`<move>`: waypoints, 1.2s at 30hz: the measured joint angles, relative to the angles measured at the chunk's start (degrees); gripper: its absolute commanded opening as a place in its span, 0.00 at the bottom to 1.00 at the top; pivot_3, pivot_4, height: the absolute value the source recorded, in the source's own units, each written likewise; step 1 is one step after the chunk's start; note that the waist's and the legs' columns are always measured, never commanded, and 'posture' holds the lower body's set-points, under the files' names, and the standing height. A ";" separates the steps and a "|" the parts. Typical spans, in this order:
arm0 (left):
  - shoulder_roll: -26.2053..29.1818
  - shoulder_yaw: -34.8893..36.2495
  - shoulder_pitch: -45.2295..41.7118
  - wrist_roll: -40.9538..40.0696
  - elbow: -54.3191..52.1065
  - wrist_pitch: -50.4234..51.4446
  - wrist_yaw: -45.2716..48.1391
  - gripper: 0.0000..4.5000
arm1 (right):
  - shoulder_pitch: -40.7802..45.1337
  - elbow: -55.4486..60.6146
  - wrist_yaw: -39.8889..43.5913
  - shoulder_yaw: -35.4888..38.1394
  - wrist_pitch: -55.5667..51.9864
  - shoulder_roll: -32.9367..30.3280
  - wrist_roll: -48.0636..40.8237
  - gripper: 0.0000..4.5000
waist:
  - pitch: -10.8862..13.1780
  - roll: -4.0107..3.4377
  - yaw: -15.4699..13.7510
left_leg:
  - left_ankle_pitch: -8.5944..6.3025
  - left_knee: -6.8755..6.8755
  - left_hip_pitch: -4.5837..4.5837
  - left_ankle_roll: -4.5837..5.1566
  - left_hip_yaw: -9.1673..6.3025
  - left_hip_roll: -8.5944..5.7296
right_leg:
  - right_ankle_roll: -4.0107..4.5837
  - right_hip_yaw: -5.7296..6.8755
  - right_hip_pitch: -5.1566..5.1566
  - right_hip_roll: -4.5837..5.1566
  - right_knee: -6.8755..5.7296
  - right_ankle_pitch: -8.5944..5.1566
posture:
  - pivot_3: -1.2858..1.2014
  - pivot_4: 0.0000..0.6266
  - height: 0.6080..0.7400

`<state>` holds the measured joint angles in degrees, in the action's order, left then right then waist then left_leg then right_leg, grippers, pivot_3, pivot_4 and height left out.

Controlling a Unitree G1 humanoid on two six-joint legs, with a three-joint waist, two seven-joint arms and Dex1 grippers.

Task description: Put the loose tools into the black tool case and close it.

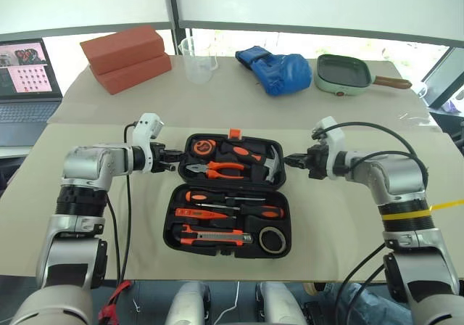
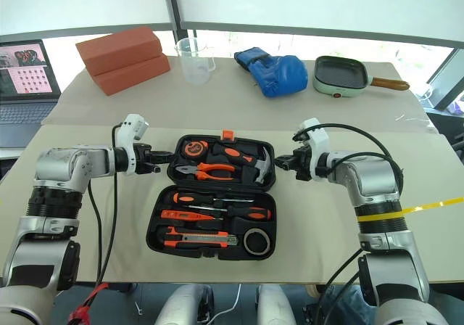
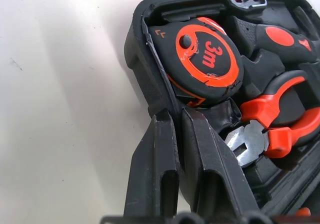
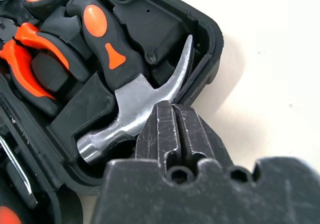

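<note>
The black tool case (image 1: 172, 216) lies open on the table in front of me, its orange latch (image 1: 234, 133) at the far edge. Its near half holds two screwdrivers (image 1: 232, 197), the utility knife (image 1: 214, 236) and the tape roll (image 1: 272, 239). In the far half lie a tape measure (image 3: 205, 59), pliers (image 1: 217, 170) and a hammer (image 4: 130, 101). My left gripper (image 3: 172, 115) is shut on that half's left rim. At the right rim, by the hammer claw, my right gripper (image 4: 174, 105) is shut, its tips against the edge.
Across the back of the table stand two red bricks (image 1: 127, 56), a clear beaker (image 1: 197, 59), a blue glove (image 1: 275, 70) and a green frying pan (image 1: 344, 75). A laptop (image 1: 27, 78) is open at the far left.
</note>
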<state>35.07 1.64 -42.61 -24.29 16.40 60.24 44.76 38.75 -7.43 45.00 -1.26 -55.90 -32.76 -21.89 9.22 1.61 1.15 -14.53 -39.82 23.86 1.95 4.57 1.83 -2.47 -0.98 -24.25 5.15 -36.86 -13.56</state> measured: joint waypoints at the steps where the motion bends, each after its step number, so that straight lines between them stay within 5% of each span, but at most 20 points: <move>1: 0.01 0.59 0.85 -0.28 -1.34 0.29 -0.29 0.00 | -0.39 0.93 -0.09 0.65 -0.55 0.37 -0.83 0.01 | 0.00 0.00 0.05 | 0.00 0.03 0.01 0.00 0.01 0.00 | 0.00 -0.02 -0.02 0.01 -0.08 0.00 | 0.52 0.24 0.99; 10: -0.13 2.32 7.01 -5.10 -12.17 4.66 -0.25 0.00 | -2.24 8.35 -1.51 3.09 -4.42 1.88 -5.67 0.01 | 0.00 0.00 -0.56 | -0.06 0.00 0.41 0.09 -0.03 -0.04 | -0.06 0.09 -0.21 0.10 0.01 0.03 | 0.52 0.24 0.99; 19: -0.24 1.52 6.88 -4.93 -11.86 3.69 -1.07 0.00 | -5.79 13.79 -2.26 6.57 -11.71 -7.98 -7.43 0.62 | 0.00 0.00 -0.59 | -0.06 0.01 0.36 0.10 -0.09 -0.06 | -0.06 0.13 -0.10 0.07 0.09 0.03 | 0.52 0.24 0.99; 23: -0.11 0.75 6.76 -4.74 -11.16 2.29 -0.87 0.00 | -9.53 18.05 -3.44 9.47 -18.81 -9.26 -10.68 0.62 | 0.00 0.00 -0.62 | -0.06 0.00 0.32 0.10 -0.09 -0.07 | -0.06 0.12 -0.06 0.08 0.11 0.03 | 0.52 0.24 0.99; 32: -0.10 -0.10 6.07 -4.04 -9.68 0.91 -0.37 0.00 | -10.84 19.49 -9.26 10.99 -26.74 -0.64 -13.49 0.62 | 0.00 0.00 -0.56 | -0.03 -0.05 0.25 0.07 -0.12 -0.10 | -0.06 0.09 -0.05 0.09 0.14 0.03 | 0.52 0.24 0.99; 36: -0.10 -0.31 5.73 -4.04 -9.18 0.88 -0.21 0.00 | -10.84 19.03 -10.43 10.88 -26.69 0.14 -13.39 0.43 | 0.00 0.00 -0.64 | -0.03 -0.05 0.25 0.07 -0.12 -0.11 | -0.06 0.09 -0.05 0.09 0.14 0.03 | 0.52 0.24 0.99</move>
<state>34.97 1.32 -36.87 -28.33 7.22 61.12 44.55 27.91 11.60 34.57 9.62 -82.59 -32.62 -35.28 9.22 1.60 0.51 -14.56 -39.87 24.11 2.02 4.45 1.72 -2.53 -0.89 -24.30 5.25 -36.72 -13.53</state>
